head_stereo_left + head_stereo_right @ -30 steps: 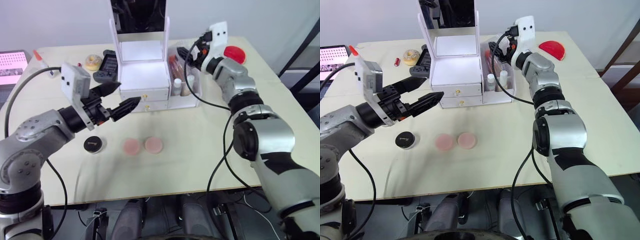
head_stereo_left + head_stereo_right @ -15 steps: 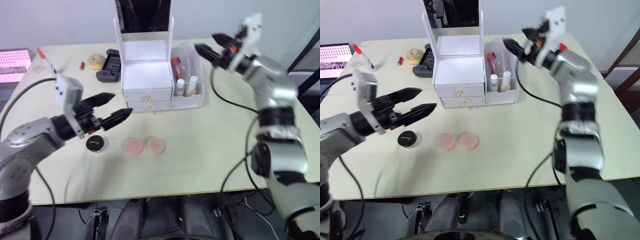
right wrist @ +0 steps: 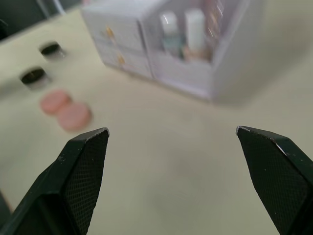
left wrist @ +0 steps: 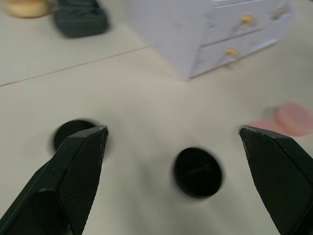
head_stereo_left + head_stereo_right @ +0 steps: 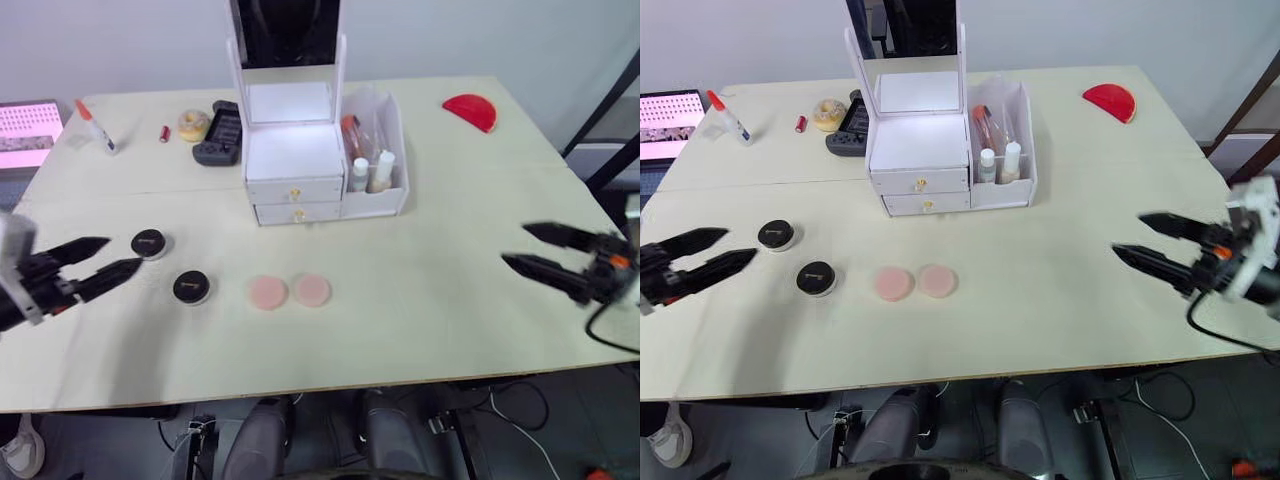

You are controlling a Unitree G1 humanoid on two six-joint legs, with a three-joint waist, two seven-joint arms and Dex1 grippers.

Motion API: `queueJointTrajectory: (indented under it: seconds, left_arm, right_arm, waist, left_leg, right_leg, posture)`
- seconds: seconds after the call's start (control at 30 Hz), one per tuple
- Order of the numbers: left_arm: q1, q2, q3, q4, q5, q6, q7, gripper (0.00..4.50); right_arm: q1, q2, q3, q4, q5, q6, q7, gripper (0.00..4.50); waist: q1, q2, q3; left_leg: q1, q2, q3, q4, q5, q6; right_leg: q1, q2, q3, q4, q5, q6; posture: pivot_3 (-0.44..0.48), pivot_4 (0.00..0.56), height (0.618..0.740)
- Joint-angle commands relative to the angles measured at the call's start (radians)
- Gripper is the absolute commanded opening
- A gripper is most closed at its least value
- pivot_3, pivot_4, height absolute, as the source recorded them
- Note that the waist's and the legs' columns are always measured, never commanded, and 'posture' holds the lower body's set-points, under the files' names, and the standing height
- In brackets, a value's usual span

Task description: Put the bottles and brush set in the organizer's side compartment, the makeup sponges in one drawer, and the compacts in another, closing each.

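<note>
Right now both sets of fingers are spread wide and carry nothing: my left gripper [image 5: 95,258] sits at the lower left of the frame and my right gripper [image 5: 548,252] at the lower right, each low over the bench [image 5: 430,300] and well apart from the organizer [image 5: 315,150].

Nearest to me, in the lower middle of the frame, the two makeup sponges [image 5: 290,292] lie flat and touching, side by side in a row running left to right. Left of them lie the two compacts [image 5: 190,287], lids up, one nearer my left gripper than the other. Being round, neither kind has a long axis to line up with.

Further back, in the upper middle, the organizer faces me, mirror upright, with the drawers [image 5: 295,202] stacked and both shut, their gold knobs pointing toward me. The side compartment [image 5: 385,165] is on its right, and the bottles [image 5: 370,172] stand upright inside it, long axes vertical.

My worry is the drawers: I judge that pulling a small knob with wide fingers could drag the light box forward or tip the mirror. The thin sponges could also slide on the bench instead of lifting, and the touching pair may come up together or shove each other aside.
</note>
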Motion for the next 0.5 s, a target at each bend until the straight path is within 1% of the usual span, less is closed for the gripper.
queueJointTrajectory:
  seconds: [0.03, 0.13, 0.17, 0.37, 0.5]
  left_arm:
    - [0.027, 0.023, 0.048, 0.080, 0.063, -0.072, -0.050, 4.50]
    - [0.067, 0.013, 0.058, 0.119, 0.099, -0.107, -0.072, 4.50]
    - [0.068, 0.006, 0.061, 0.113, 0.093, -0.103, -0.070, 4.50]
    - [0.064, -0.012, 0.060, 0.043, 0.077, -0.073, -0.052, 4.50]
    - [0.057, -0.016, 0.056, -0.001, 0.066, -0.048, -0.036, 4.50]
  right_arm:
    - [0.055, -0.020, -0.116, 0.031, -0.029, -0.075, 0.007, 4.42]
    - [0.100, -0.006, -0.123, 0.040, -0.035, -0.109, 0.011, 4.42]
    - [0.106, 0.000, -0.113, 0.030, -0.032, -0.115, 0.006, 4.42]
    - [0.100, 0.010, -0.086, 0.001, -0.010, -0.116, -0.028, 4.42]
    - [0.097, 0.004, -0.080, -0.004, 0.003, -0.109, -0.038, 4.42]
  waist:
    - [-0.001, 0.000, 0.000]
    - [-0.005, 0.000, 0.000]
    - [-0.005, 0.000, 0.000]
    - [-0.002, 0.000, 0.000]
    - [-0.001, 0.000, 0.000]
  left_leg:
    - [0.000, 0.000, 0.000, 0.000, 0.000, 0.000]
    - [0.000, 0.002, -0.001, -0.001, -0.002, 0.000]
    - [0.000, 0.003, -0.001, -0.001, -0.002, 0.000]
    - [0.000, 0.008, 0.002, -0.001, -0.004, -0.002]
    - [0.000, 0.008, 0.003, -0.001, -0.003, 0.000]
  right_leg:
    - [0.000, 0.000, 0.000, 0.000, 0.000, 0.000]
    - [-0.001, 0.000, 0.001, -0.001, 0.000, 0.000]
    - [-0.001, 0.000, 0.001, -0.001, 0.000, 0.000]
    - [-0.001, 0.001, 0.001, -0.002, 0.000, 0.000]
    - [-0.001, 0.001, 0.001, -0.002, 0.000, -0.001]
  posture:
    - [0.000, 0.150, 0.737]
    - [0.000, 0.150, 0.737]
    - [0.000, 0.150, 0.737]
    - [0.000, 0.150, 0.737]
    - [0.000, 0.150, 0.737]
